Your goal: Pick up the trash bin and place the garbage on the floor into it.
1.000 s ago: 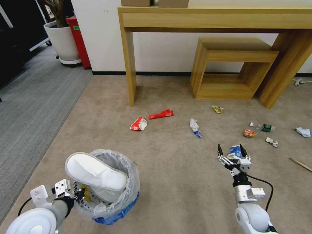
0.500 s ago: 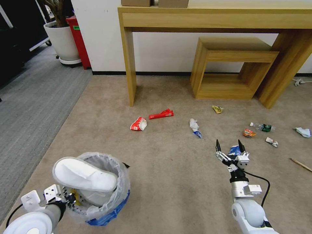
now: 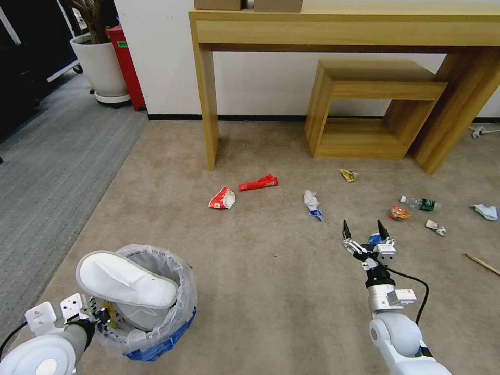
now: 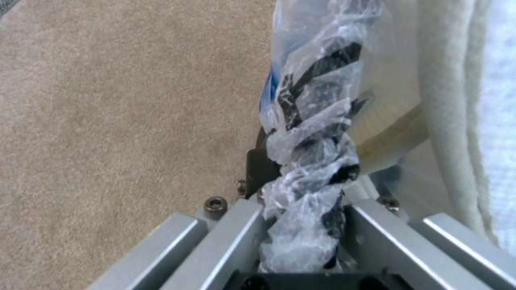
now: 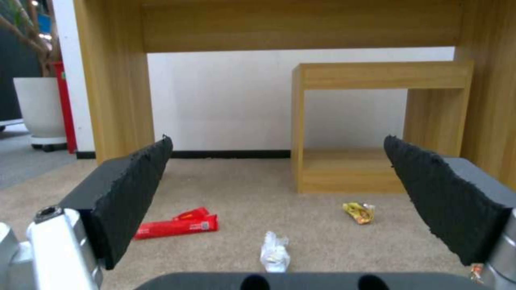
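The trash bin (image 3: 156,333), blue with a clear bag liner, is at the lower left with a white slipper (image 3: 127,280) sticking out of it. My left gripper (image 3: 99,315) is shut on its bag-covered rim (image 4: 309,177), and the slipper (image 4: 467,100) lies just beside it. My right gripper (image 3: 363,232) hangs open low over the beige floor (image 3: 271,271), with nothing between its pads (image 5: 134,193). A blue-white wrapper (image 3: 373,239) peeks out right behind its fingers. More garbage lies ahead: a red-white wrapper (image 3: 222,198), a red wrapper (image 3: 258,183) (image 5: 177,225) and a white tissue (image 3: 312,203) (image 5: 274,253).
To the right lie a yellow wrapper (image 3: 348,175), an orange wrapper (image 3: 399,213), a small bottle (image 3: 423,204), tissues (image 3: 435,227) and a wooden stick (image 3: 482,263). A wooden table (image 3: 208,104) and stool (image 3: 375,109) stand at the wall. A white plant pot (image 3: 101,67) stands far left.
My left arm has drawn the bin leftward and closer to me. The right gripper has reached slightly farther forward, still open, covering more of the blue-white wrapper.
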You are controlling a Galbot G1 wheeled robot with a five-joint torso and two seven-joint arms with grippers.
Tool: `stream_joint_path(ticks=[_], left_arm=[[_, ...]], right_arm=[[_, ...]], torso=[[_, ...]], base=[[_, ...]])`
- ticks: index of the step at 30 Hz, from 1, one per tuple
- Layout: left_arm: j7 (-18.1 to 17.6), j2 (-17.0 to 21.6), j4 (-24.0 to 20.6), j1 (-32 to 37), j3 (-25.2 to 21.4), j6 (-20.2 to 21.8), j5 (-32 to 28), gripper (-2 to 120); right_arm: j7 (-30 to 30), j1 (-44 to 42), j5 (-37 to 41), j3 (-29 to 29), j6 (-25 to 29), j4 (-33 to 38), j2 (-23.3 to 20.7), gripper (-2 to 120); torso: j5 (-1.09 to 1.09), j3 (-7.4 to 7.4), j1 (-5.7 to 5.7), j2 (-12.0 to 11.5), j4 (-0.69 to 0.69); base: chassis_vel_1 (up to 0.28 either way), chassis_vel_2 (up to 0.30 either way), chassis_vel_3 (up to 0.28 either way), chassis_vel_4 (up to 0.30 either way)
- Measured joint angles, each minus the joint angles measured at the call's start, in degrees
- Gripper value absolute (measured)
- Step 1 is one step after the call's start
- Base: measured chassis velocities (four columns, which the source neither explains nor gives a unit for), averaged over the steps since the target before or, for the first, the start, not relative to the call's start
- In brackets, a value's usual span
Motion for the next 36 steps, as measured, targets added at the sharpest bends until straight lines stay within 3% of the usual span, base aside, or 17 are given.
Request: stream_joint_path(ticks=[9,25,36], left_arm=[[-0.4,0.7,1.3,-0.4,-0.6,-0.6,-0.2,0],[-0.3,0.9,2.5,-0.3,-1.1,-1.4,-0.1,0],[-0.3,0.5,2.1,-0.4,-1.0,-1.5,-0.1,0]], right_arm=[[-0.6,0.6,-0.1,-0.5,0.5,-1.3,0.5,100],[-1.7,0.2,-1.3,-0.8,1.1,-1.4,1.5,100],[-3.5,0.3,-0.9,-1.1,5.9,-3.3,3.3,100]], torso=[[0.00,0.00,0.00,0.0,0.00],[0.00,0.00,0.01,0.0,-0.01],[0.00,0.00,0.01,0.0,0.00]], base=[[-0.025,0.032,0.026,-0.025],[-0.159,0.172,0.161,-0.166],[-0.083,0.077,0.093,-0.081]])
